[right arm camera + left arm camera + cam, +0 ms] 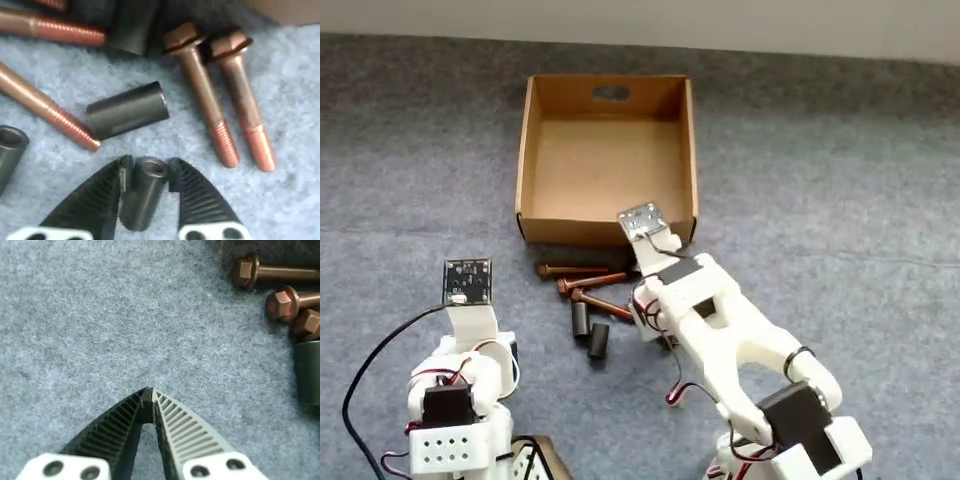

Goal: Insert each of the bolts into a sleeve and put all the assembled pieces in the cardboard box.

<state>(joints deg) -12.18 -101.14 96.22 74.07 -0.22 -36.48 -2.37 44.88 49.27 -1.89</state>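
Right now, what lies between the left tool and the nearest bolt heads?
Only bare grey carpet, in the left wrist view, separates the left tool from the bolt heads.

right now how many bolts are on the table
5. Two bolts lie side by side, heads toward the cardboard box; one slants beside a loose sleeve; two lie beyond it, one barely showing. More may be hidden under the arm.
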